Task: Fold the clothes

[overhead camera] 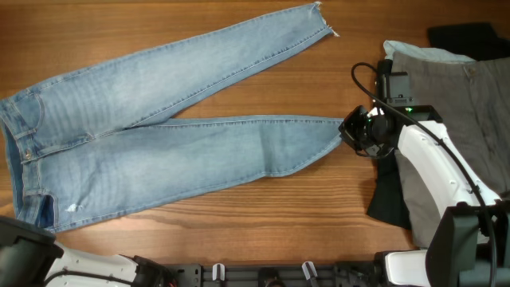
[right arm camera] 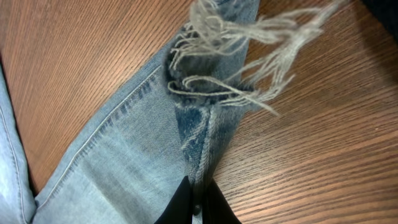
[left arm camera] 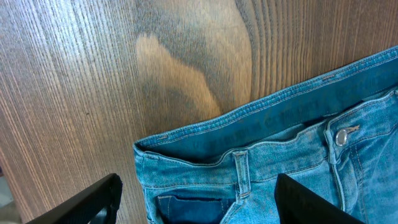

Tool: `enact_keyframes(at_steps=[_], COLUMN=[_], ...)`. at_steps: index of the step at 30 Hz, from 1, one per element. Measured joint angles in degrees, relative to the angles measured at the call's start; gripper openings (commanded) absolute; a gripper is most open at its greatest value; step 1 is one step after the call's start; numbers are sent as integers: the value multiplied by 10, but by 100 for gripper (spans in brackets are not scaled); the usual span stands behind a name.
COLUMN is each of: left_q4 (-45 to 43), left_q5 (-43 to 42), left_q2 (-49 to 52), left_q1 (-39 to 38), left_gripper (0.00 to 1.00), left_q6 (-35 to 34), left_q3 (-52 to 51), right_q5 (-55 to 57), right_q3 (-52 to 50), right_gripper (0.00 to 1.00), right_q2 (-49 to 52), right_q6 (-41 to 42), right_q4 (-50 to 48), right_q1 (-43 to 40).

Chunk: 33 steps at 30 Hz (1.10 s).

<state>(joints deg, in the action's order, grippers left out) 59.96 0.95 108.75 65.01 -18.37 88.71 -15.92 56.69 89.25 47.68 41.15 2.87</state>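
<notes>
Light-blue jeans [overhead camera: 159, 135] lie flat across the wooden table, waist at the left and legs running right. The upper leg ends in a frayed hem [overhead camera: 323, 20]. My right gripper [right arm camera: 198, 205] is shut on the seam edge of the lower leg just behind its frayed hem [right arm camera: 230, 56]; overhead it sits at the leg's end [overhead camera: 355, 129]. My left gripper [left arm camera: 199, 208] hangs open over the waistband [left arm camera: 273, 115] near the button [left arm camera: 341, 137], with one finger [left arm camera: 93, 202] over bare wood and nothing gripped.
Grey-khaki trousers [overhead camera: 470, 104] lie at the right edge under my right arm. A black garment [overhead camera: 466, 36] shows behind them and more black cloth [overhead camera: 390, 199] in front. My left arm [overhead camera: 24, 251] sits at the near left corner.
</notes>
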Motion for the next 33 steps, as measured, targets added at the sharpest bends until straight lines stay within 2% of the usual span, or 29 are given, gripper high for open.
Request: enact_keyframes(at_steps=[7,11,13,15,20,21,22,23,24,25,27,30,33], left_q4=[27,34,33,12,-80,-87,-95,-101,-102,-102,-103,-106,-110], left_q5=[0,0,0,0,-31,-36,-39,-41,-43,-44,-47,-50,-52], left_q2=[0,0,0,0,0,0,0,0,0,0,0,0,0], left_q1=[0,8,18,29,30,30,30,32,33,36,46,71,90], left_gripper=[77,72,74,80,80,77,70,62,49,45,45,53,57], left_q6=[0,-11,-15,-13,28,35,40,47,55,56,66,77,82], left_q3=[0,-23,-44,-82,-156,-167,-176,-184,-188,-189,-191,-191,-192], right_q5=[-7,-12,-12,-12,-12,-12,-12,-12,-12,-12,-12,-12,-12], right_q3=[0,0,0,0,0,0,0,0,0,0,0,0,0], right_gripper=[4,4,4,4,4,4,4,4,4,4,4,4,4], right_q2=[0,0,0,0,0,0,0,0,0,0,0,0,0], right_q6=[3,10,11,11,11,11,11,11,11,11,11,11,11], right_q4=[-53,-61,-61,-64,-68,-67,-68,-67,-68,-68,-67,-68,-68], right_q1=[0,0,0,0,0,0,0,0,0,0,0,0,0])
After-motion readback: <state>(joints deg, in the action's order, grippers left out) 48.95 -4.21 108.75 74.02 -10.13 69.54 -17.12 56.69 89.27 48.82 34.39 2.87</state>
